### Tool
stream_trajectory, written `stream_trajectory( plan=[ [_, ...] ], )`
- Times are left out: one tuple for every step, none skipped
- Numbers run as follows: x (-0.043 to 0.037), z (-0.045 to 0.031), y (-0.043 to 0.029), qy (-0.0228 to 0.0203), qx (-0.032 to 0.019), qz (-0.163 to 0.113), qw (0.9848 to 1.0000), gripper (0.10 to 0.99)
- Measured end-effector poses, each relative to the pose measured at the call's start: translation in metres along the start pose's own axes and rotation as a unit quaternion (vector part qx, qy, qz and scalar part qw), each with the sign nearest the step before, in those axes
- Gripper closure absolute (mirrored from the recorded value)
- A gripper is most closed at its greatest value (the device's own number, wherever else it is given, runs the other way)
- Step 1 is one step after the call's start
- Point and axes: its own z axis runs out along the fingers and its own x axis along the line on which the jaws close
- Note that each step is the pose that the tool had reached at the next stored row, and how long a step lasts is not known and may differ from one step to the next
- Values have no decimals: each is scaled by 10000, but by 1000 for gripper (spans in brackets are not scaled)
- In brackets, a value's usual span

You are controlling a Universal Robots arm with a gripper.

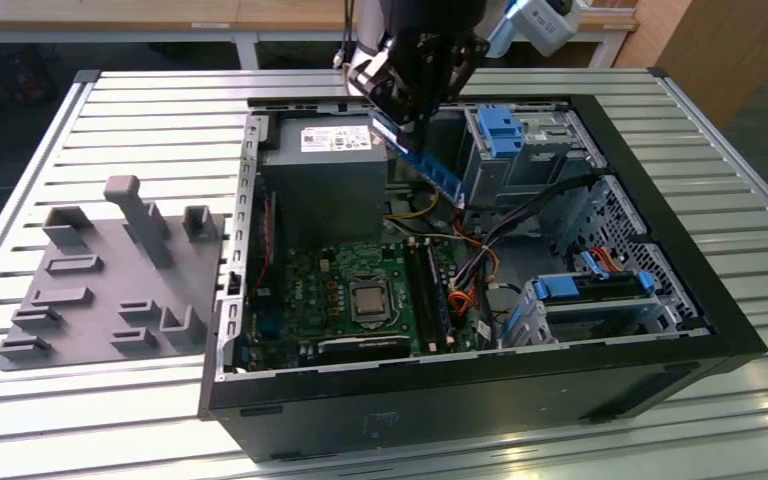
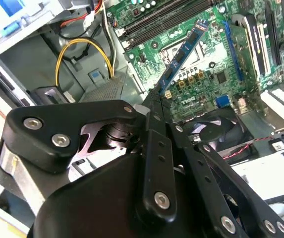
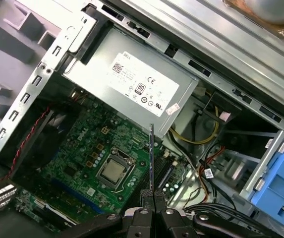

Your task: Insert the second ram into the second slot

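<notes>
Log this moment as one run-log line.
claw: shut on second ram | second ram: tilted, in the air over the open computer case | seating: not in any slot

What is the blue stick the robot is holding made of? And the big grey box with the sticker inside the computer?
The second ram, pinched in the gripper, looks like stiff circuit board: thin, flat and shiny blue, with small dark parts on it. The grey box is probably sheet metal with a dull finish: flat sides, sharp folded edges and a soft sheen.
</notes>
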Motion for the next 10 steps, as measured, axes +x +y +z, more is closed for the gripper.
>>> stream_trajectory(
  plan=[
    [0, 0, 0, -1, 2, 67, 10000, 969],
    [0, 0, 0, -3, 3, 132, 9999, 969],
    [0, 0, 0, -5, 4, 199, 9998, 969],
    [0, 1, 0, -5, 8, 269, 9996, 969],
    [0, 2, 0, -4, 14, 341, 9994, 969],
    [0, 3, 0, -3, 21, 417, 9991, 969],
    [0, 3, 0, -2, 27, 499, 9988, 969],
    [0, 4, 0, -1, 35, 618, 9981, 969],
    [0, 5, 0, -2, 44, 780, 9969, 969],
    [0, 6, 0, -2, 48, 860, 9963, 969]
  ],
)
